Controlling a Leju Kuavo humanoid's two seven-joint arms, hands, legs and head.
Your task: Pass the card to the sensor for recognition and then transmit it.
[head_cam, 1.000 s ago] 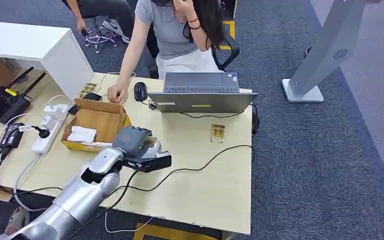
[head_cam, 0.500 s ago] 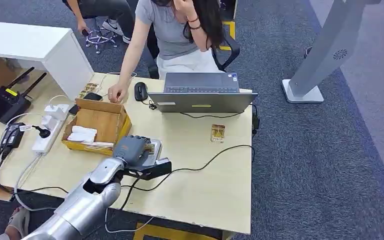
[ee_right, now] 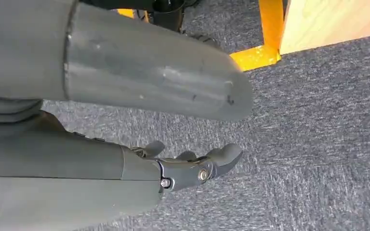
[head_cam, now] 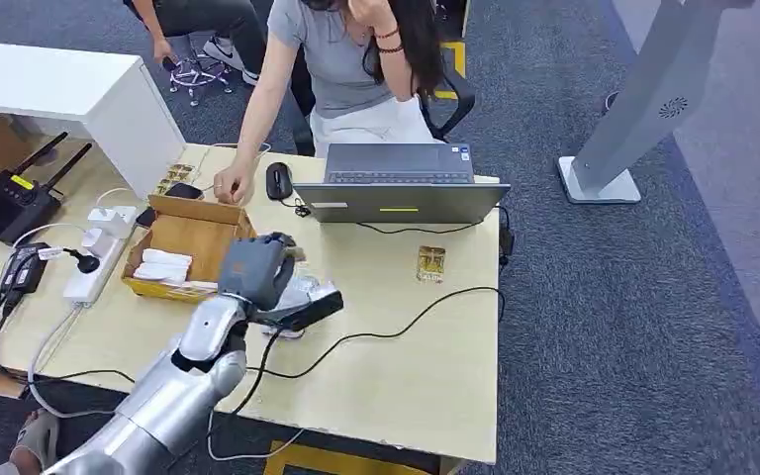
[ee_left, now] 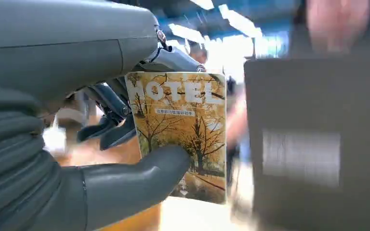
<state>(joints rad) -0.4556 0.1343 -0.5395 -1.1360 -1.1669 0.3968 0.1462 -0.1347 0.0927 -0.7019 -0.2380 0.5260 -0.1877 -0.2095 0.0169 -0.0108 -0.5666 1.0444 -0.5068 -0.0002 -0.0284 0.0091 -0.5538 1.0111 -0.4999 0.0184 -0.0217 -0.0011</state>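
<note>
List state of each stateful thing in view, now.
Left hand: holds the card, thumb on its face.
Yellow autumn-tree hotel card: held upright, off the table.
Right hand: hangs over the carpet, fingers apart, holding nothing.
Grey laptop: lid open.
Brown cardboard box: open-topped, white items inside.

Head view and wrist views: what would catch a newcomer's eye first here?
The silver left arm reaching over the wooden table, its left hand raised beside the cardboard box. In the left wrist view that hand pinches a card printed HOTEL with yellow autumn trees, held near a dark laptop back. A person sits behind the laptop at the table's far edge.
</note>
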